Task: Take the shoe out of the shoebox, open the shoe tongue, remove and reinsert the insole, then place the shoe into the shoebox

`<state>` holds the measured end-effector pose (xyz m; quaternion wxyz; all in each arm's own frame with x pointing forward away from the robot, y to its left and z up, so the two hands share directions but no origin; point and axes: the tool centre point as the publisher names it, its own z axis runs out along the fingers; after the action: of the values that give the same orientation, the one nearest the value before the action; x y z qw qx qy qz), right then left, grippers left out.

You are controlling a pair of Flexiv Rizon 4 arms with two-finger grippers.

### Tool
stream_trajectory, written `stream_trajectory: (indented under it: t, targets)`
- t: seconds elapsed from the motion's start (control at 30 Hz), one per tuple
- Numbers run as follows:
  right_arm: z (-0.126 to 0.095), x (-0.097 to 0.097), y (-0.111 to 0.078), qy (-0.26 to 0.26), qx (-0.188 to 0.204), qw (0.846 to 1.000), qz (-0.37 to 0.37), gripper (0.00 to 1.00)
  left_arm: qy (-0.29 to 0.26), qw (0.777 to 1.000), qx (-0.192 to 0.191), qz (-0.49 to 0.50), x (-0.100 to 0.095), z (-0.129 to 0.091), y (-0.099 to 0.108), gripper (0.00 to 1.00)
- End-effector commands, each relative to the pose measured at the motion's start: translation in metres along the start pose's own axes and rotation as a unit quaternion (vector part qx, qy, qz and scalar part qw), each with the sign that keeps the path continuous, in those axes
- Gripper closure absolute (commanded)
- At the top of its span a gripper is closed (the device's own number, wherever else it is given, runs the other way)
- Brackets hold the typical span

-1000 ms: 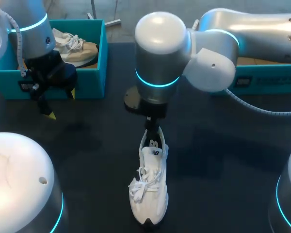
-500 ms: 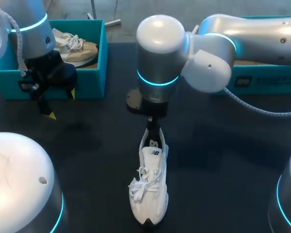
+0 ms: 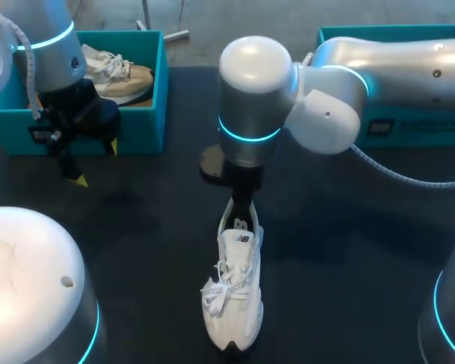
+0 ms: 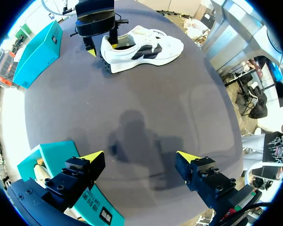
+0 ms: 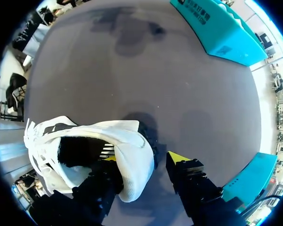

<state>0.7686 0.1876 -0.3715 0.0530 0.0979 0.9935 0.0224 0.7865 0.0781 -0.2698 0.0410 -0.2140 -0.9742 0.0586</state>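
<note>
White lace-up sneaker with dark side panels stands on the matte dark table, its heel collar between the right gripper's parted fingers, one inside. The left gripper hangs wide open beside a teal cardboard shoebox holding a tan shoe.

A white shoe with black side stripes and white laces is showing against a dark grey table. At eleven o'clock a teal shoebox is showing a tan shoe; a second shoebox, also teal, is at two o'clock. The silver-white left arm and right arm are glowing with cyan rings.
</note>
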Motion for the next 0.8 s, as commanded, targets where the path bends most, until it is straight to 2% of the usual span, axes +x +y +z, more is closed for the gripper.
stream_trajectory:
  t: [0.03, 0.6, 0.67, 0.7, 0.73, 0.77, 0.8]
  targets:
    - [0.0063, -0.0004, 0.0019, 0.003, 0.001, 1.000, -0.001, 0.47, -0.001, 1.000, -0.001, 0.000, 0.0012, 0.0002, 0.0001, 0.00]
    - [0.0137, 0.0066, -0.0006, 0.014, -0.003, 1.000, -0.001, 0.55, -0.001, 1.000, -0.001, 0.000, 0.0012, 0.0002, 0.0001, 0.00]
    - [0.0148, 0.0076, -0.0006, 0.015, -0.003, 1.000, 0.000, 0.60, -0.001, 1.000, -0.001, 0.000, 0.0012, 0.0002, 0.0001, 0.00]
    - [0.0152, 0.0082, -0.0006, 0.015, -0.002, 1.000, 0.000, 0.68, -0.001, 1.000, -0.001, 0.000, 0.0012, 0.0002, 0.0001, 0.00]
    - [0.0154, 0.0086, -0.0006, 0.016, -0.002, 1.000, 0.000, 0.80, -0.001, 1.000, -0.001, 0.000, 0.0012, 0.0002, 0.0001, 0.00]
    - [0.0153, 0.0089, -0.0006, 0.016, -0.002, 1.000, 0.001, 1.00, -0.001, 1.000, -0.001, 0.000, 0.0012, 0.0002, 0.0001, 0.00]
    - [0.0150, 0.0093, -0.0007, 0.015, -0.002, 1.000, 0.001, 1.00, -0.001, 1.000, -0.001, 0.000, 0.0012, 0.0002, 0.0001, 0.00]
